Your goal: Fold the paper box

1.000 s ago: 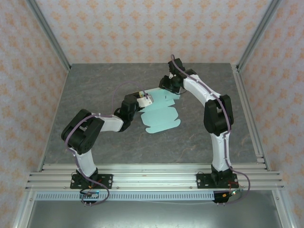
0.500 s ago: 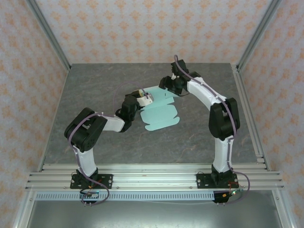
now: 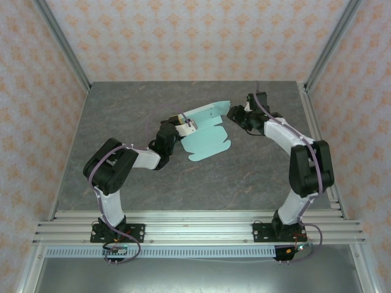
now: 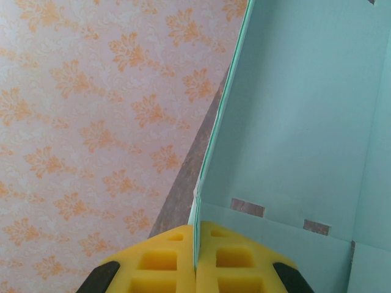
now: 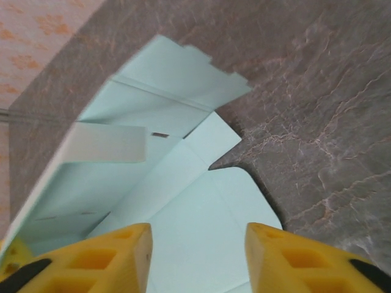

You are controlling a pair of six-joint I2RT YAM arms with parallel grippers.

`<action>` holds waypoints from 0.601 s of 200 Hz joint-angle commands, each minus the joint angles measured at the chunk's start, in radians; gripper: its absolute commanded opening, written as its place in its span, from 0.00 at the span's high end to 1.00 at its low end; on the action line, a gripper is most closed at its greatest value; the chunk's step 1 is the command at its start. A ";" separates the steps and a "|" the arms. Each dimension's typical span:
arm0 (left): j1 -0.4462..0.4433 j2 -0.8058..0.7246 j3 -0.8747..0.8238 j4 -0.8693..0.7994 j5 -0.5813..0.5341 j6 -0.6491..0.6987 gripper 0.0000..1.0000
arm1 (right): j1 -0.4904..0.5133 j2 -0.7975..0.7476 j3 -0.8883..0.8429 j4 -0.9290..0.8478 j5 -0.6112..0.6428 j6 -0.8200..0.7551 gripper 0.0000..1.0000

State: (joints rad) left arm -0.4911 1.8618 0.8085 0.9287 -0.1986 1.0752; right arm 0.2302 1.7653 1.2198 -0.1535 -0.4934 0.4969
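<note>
Grey marbled table (image 3: 122,110) bears the mint paper box (image 3: 208,143), a part-folded sheet with one panel standing up. The left gripper (image 3: 186,124) pinches that panel's edge between closed jaws. The right gripper (image 3: 237,115) hangs beside the sheet, jaws apart and empty.

The table (image 3: 256,171) is a grey, marbled slab, veined with brown in the right wrist view; the paper box (image 3: 209,144) lies on it a little beyond the middle, its near rounded panels flat on the surface; its far panel stands raised, seemingly clear of the slab.
</note>
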 commanded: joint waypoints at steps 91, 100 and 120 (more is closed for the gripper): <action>0.003 0.042 0.062 -0.056 -0.018 -0.022 1.00 | -0.008 0.310 0.175 0.163 -0.100 -0.044 0.60; 0.002 0.068 0.064 -0.054 -0.019 -0.021 1.00 | -0.009 0.329 0.201 0.149 -0.098 -0.046 0.60; 0.003 0.073 0.063 -0.055 -0.020 -0.020 1.00 | -0.009 0.357 0.244 0.105 -0.071 -0.052 0.60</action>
State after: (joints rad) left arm -0.4900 1.9079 0.8524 0.8925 -0.2070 1.0645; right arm 0.2279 2.0872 1.4086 -0.0113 -0.5804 0.4709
